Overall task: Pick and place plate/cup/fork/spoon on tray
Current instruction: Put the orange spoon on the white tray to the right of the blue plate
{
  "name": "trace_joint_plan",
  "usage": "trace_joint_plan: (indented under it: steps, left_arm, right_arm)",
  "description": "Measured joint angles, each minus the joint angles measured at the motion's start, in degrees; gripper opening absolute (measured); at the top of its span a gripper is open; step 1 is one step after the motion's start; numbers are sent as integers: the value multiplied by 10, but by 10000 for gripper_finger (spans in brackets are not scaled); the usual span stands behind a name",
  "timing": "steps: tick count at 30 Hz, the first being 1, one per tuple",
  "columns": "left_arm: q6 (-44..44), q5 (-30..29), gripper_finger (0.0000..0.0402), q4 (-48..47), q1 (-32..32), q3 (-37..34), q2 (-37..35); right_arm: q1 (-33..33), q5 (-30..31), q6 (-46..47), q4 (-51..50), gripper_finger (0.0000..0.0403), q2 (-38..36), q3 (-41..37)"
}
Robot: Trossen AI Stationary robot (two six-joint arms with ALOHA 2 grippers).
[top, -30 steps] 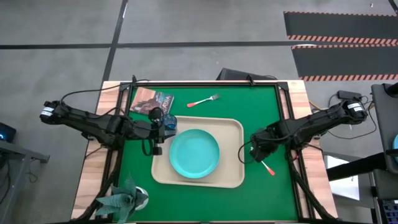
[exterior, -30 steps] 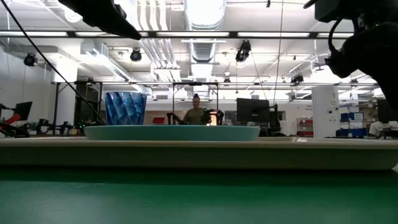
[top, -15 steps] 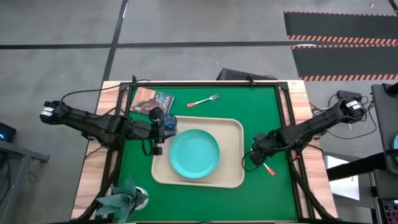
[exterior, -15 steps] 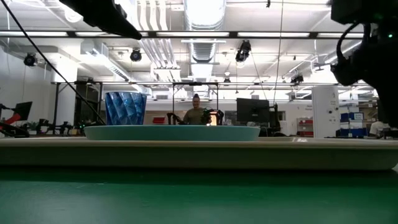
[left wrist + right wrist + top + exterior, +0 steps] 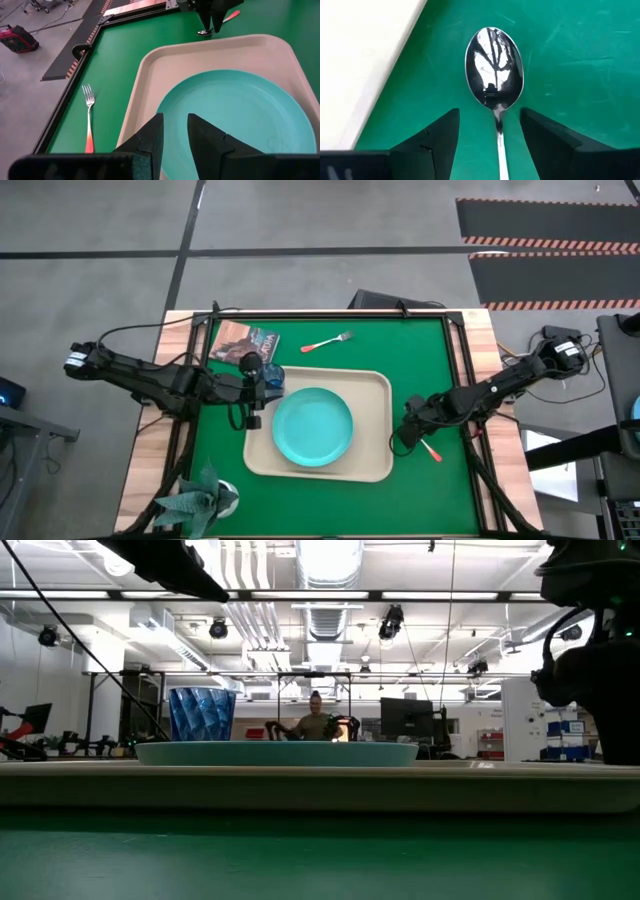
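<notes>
The right pincer point(image 5: 496, 137) is lowered over the spoon point(image 5: 494, 67), fingers spread either side of its neck, beside the tray point(image 5: 375, 395). The left pincer point(image 5: 174, 137) is seen released above the plate point(image 5: 312, 426).

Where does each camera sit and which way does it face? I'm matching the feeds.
High: overhead, straight down; both arms, tray, left gripper.
Low: table height, level; plate, cup.
Left wrist: past its fingers across the plate toward the right gripper.
Right wrist: down between open fingers at the spoon.
Shared: the spoon, in both wrist views.
</notes>
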Motion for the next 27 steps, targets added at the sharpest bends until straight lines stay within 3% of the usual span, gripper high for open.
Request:
trace_joint_plan:
  steps: [9,24,27]
  left_arm:
    - [0,-16,73,0,0,0,0]
    - [0,-23,73,6,0,-1,2]
    - [0,-23,73,23,0,-1,3]
  right_arm:
    - [0,3,-26,-11,179,73,18]
    - [0,7,-32,-44,24,67,33]
    - [0,17,-35,-55,13,43,35]
